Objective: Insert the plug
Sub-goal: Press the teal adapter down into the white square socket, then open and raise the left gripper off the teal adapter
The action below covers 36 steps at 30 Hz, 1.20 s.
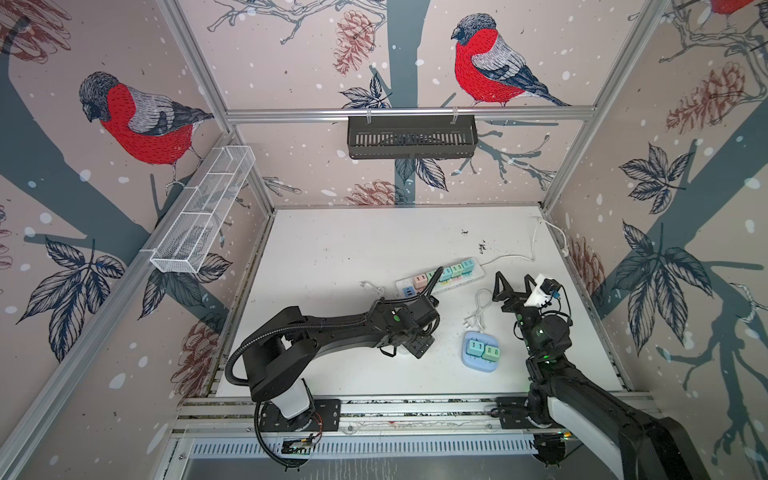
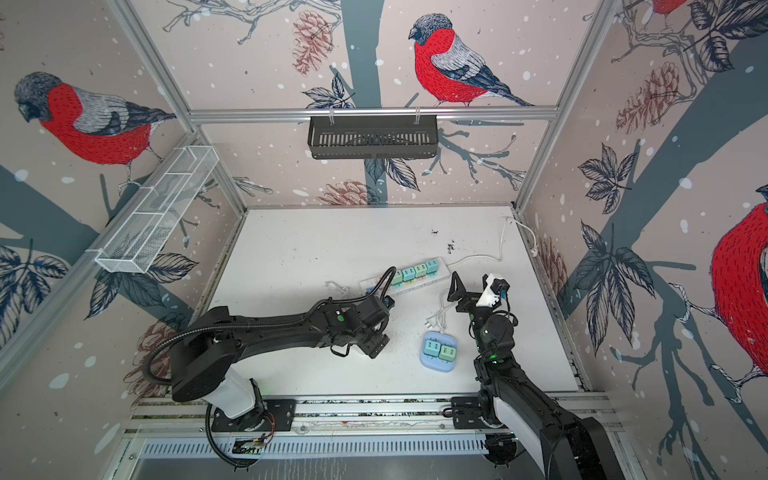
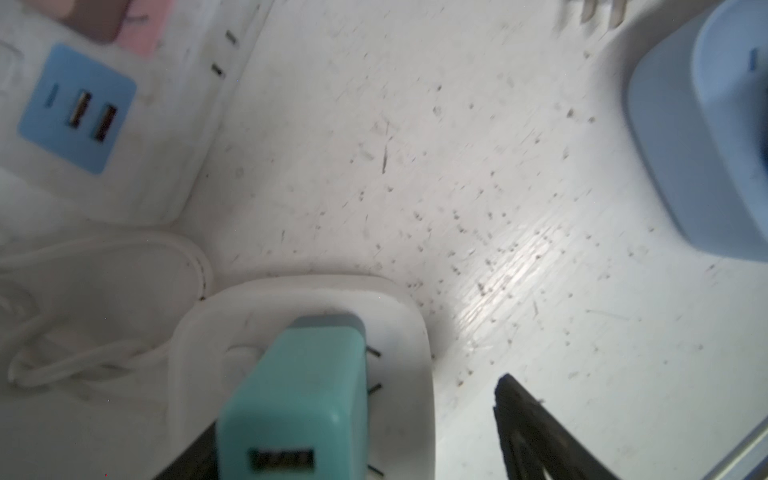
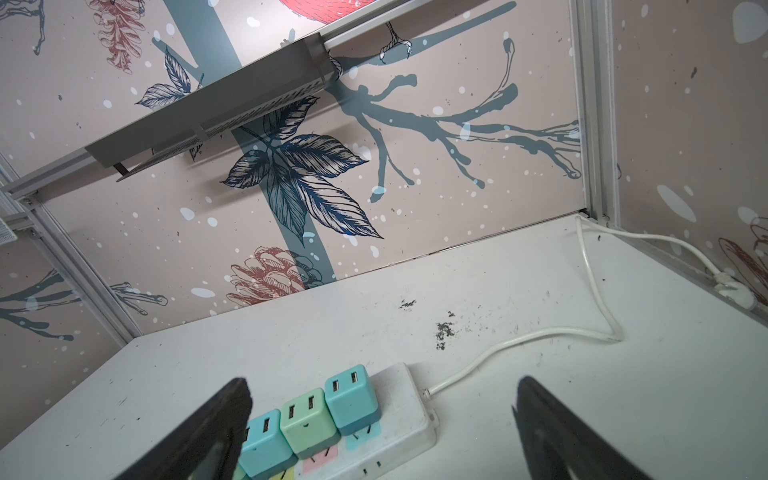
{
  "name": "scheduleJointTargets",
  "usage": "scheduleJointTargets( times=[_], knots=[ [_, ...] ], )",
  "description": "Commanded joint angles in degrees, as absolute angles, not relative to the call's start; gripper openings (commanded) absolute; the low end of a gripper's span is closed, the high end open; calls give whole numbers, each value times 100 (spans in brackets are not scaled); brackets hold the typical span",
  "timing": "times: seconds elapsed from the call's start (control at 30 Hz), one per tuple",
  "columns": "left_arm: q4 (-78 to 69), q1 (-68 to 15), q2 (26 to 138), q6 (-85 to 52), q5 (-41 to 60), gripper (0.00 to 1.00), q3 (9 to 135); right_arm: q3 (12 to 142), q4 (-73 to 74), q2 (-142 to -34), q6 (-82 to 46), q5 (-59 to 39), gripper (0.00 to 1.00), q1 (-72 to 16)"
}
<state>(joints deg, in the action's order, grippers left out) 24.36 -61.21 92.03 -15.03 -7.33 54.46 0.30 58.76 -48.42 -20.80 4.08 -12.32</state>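
White, speckled bench (image 3: 457, 166). Nearest, the left claw (image 3: 353, 415) is spread wide around the teal plug (image 3: 299, 399), which sits in a white socket block (image 3: 409, 332); one finger (image 3: 536, 432) is clear of it. Farther back, the right claw (image 1: 513, 277) gapes empty near the power strip (image 4: 399, 411).

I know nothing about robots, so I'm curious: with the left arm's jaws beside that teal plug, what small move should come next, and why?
Probably lift the left gripper straight up, away. In the left wrist view its jaws stand open on either side of the teal plug, which appears seated upright in the white socket block; nothing is gripped.
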Motion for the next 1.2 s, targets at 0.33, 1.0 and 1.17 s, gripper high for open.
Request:
scheduleJointTargets(
  times=[0.33,1.0,1.17],
  knots=[
    [1633,-6050,6451,-1954,-3115,97,4953,111,5027,-4590,-2319,678,100,-1209],
    [-3196,-2261,3442,-1001,-3666,97,1226,2013,1467,-2031,-3427,1856,100,-1194],
    [-3780,-1638,4425,-989,-3267,97,1064,2150,1735,-2446,-2784,2375,100,-1189]
  ],
)
